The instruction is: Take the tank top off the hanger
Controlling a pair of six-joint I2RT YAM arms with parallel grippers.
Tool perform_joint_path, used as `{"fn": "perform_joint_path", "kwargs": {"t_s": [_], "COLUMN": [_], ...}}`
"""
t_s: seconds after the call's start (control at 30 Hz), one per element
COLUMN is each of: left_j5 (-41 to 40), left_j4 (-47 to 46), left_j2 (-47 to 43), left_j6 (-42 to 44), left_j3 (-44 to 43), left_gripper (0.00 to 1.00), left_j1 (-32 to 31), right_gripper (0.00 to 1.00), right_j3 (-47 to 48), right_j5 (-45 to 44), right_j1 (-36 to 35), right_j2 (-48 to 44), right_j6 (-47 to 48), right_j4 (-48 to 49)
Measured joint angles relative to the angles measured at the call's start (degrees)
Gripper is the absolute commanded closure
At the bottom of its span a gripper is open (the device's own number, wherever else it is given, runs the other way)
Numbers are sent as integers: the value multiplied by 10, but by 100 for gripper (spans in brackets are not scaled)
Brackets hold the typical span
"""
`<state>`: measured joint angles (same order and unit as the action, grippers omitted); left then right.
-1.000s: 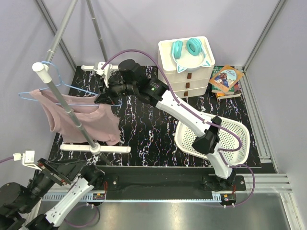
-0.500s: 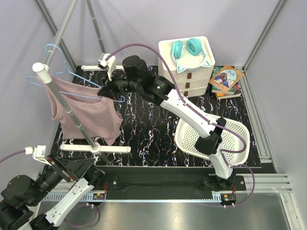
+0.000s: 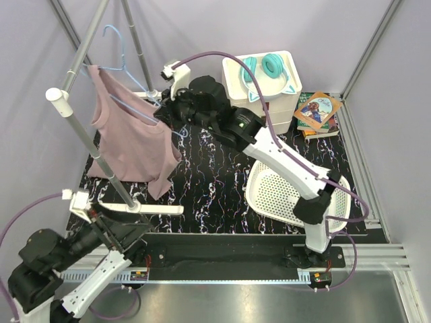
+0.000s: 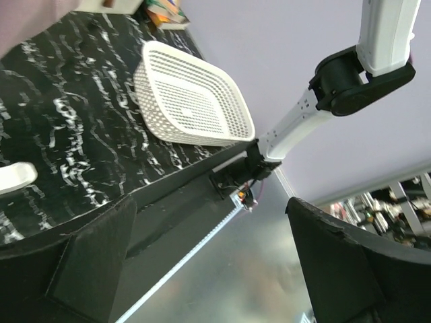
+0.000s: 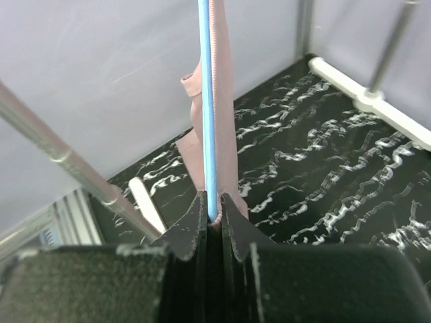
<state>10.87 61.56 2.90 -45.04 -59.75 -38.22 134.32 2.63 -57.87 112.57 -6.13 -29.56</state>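
The dusty-pink tank top [image 3: 135, 138] hangs on the light-blue wire hanger [image 3: 116, 42], held up in the air at the back left. The hook stands just right of the grey rail; I cannot tell whether they touch. My right gripper [image 3: 167, 113] is shut on the hanger's lower right corner, with pink cloth pinched in. In the right wrist view the gripper [image 5: 214, 210] clamps the blue wire [image 5: 205, 101] and the tank top [image 5: 223, 94] hangs beside it. My left gripper [image 3: 111, 225] is open and empty, up in the air at the front left; its fingers [image 4: 87, 269] stand wide apart.
The clothes rack's grey rail [image 3: 84, 47] and upright pole [image 3: 101, 158] stand at the left, with white feet [image 3: 155, 209]. A white mesh basket [image 3: 296, 192] lies at the right, also in the left wrist view [image 4: 192, 101]. A white drawer unit [image 3: 269, 101] carries teal headphones [image 3: 262, 67]; books [image 3: 316, 111] lie beside it.
My right gripper has carried the hanger and tank top up and towards the back right; the hook has moved along and off to the right of the rail. My left arm has moved to the right.
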Motion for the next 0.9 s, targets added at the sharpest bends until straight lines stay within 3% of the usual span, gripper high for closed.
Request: {"fn": "perform_joint_path", "kwargs": {"t_s": [0.17, 0.27, 0.53, 0.73, 0.9], "left_j5": [50, 70, 97, 82, 8], "left_j4": [-78, -126, -326, -438, -473], "left_j2": [56, 80, 179, 262, 316], "left_j6": [0, -6, -59, -84, -86], "left_j3": [23, 35, 63, 89, 99], "left_gripper": [2, 4, 9, 13, 13], "left_j1": [12, 21, 25, 13, -63], "right_gripper": [100, 100, 100, 100, 100], "right_j3": [-162, -337, -676, -781, -811], "right_j5": [-70, -95, -59, -17, -16], "right_j1": [0, 1, 2, -1, -3], "right_j2": [-104, -212, -436, -519, -573], "right_j6": [-20, -35, -110, -167, -186], "right_j4": [50, 103, 163, 181, 192]}}
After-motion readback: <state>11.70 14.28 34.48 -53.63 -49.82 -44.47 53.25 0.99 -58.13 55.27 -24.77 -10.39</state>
